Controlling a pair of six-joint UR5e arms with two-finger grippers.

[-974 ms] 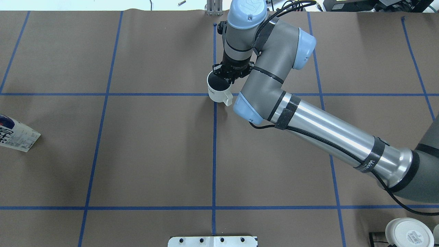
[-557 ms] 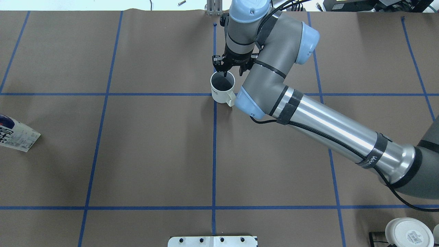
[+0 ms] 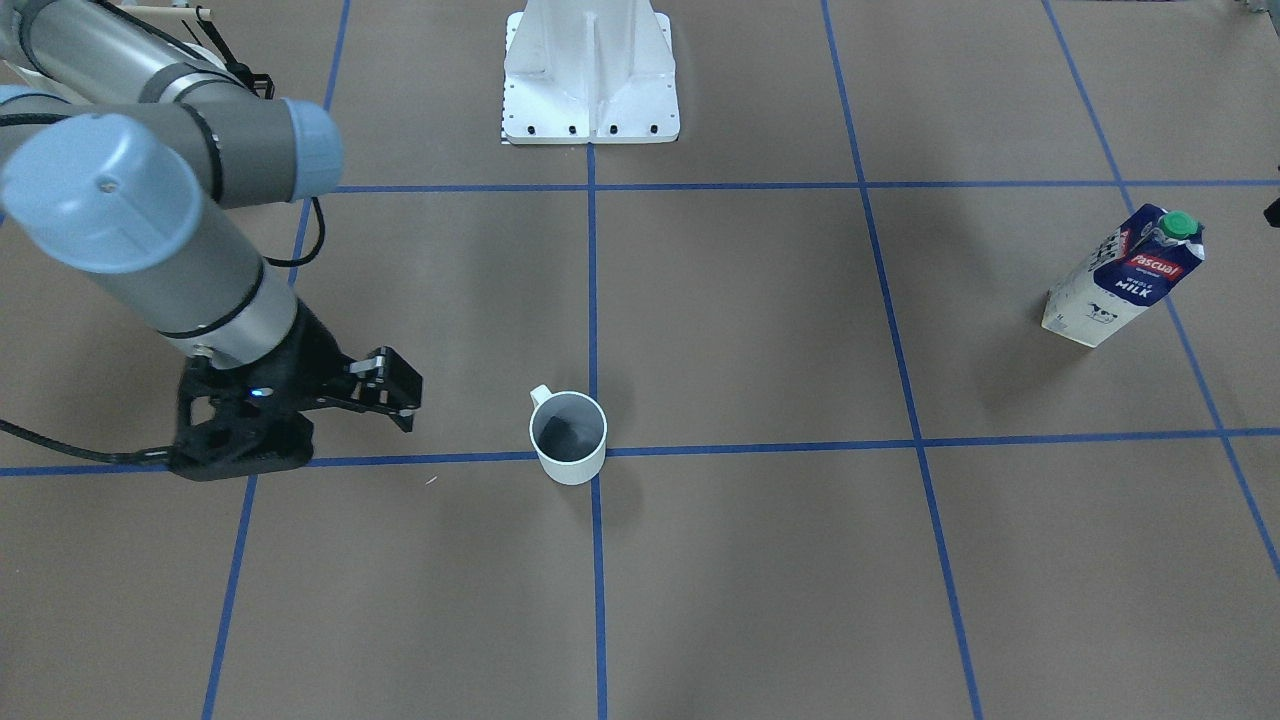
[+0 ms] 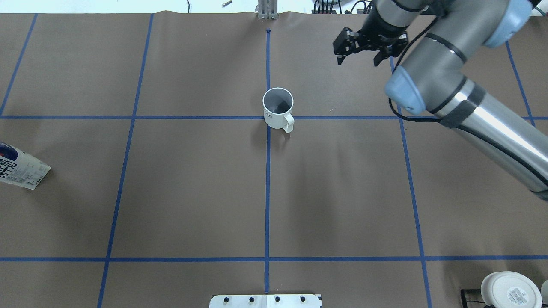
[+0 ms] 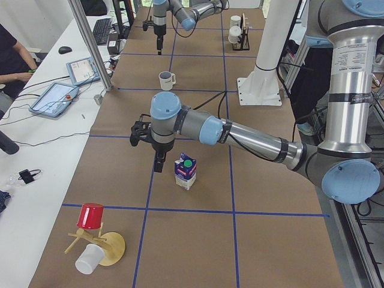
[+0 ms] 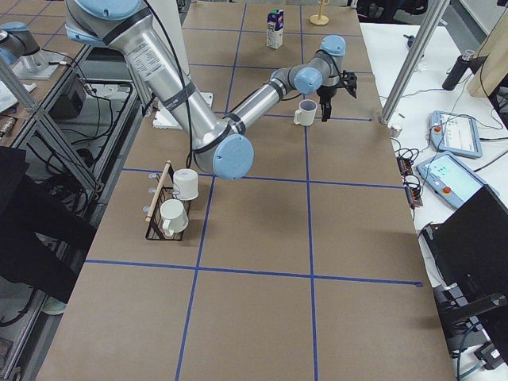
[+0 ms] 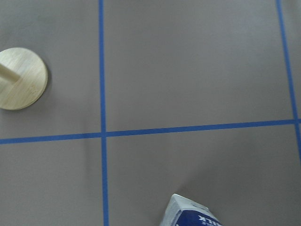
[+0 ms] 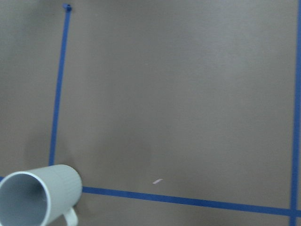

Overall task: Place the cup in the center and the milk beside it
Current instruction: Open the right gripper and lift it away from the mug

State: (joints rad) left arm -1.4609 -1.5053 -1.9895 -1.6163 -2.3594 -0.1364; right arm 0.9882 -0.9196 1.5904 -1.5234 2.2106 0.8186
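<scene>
The cup (image 4: 278,112) stands upright on the center (image 4: 268,117), the middle blue tape crossing, handle toward the robot. It also shows in the front view (image 3: 568,438) and the right wrist view (image 8: 37,197). My right gripper (image 4: 358,60) is open and empty, raised to the far right of the cup. The milk (image 3: 1125,278) stands upright far out on the robot's left side (image 4: 19,167). My left gripper (image 5: 157,161) hangs close beside the carton (image 5: 185,171); I cannot tell whether it is open or shut. The left wrist view catches only the carton's lower part.
A rack with white mugs (image 6: 171,202) stands at the robot's near right; one mug shows its underside (image 4: 509,291). A wooden stand with a red cup (image 5: 96,237) is beyond the milk. The white base plate (image 3: 590,90) sits at the robot's side.
My right gripper has let go of the cup's rim, risen and swung away to the right. The cup stays on the crossing. The milk has not moved.
</scene>
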